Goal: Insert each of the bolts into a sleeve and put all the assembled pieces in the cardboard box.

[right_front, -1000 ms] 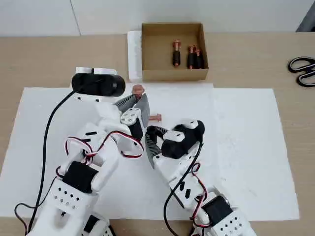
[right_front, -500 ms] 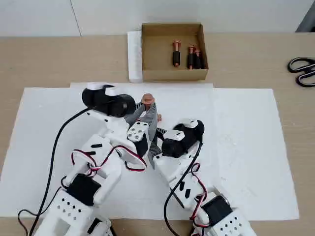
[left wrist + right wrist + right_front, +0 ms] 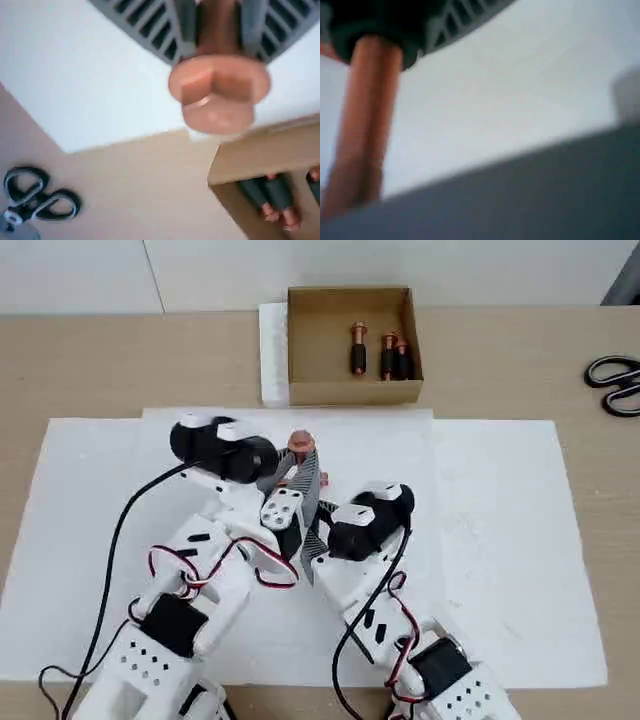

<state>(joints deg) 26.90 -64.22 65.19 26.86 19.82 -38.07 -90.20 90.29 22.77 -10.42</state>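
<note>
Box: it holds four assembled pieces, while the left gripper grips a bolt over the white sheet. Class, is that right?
Not quite. The high view shows three pieces in the box, not four. The rest stands: the left gripper grips a bolt over the white sheet.

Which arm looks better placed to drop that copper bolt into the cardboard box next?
Left, probably. The left end effector is shut on the bolt and sits nearer the cardboard box than the right arm.
</note>
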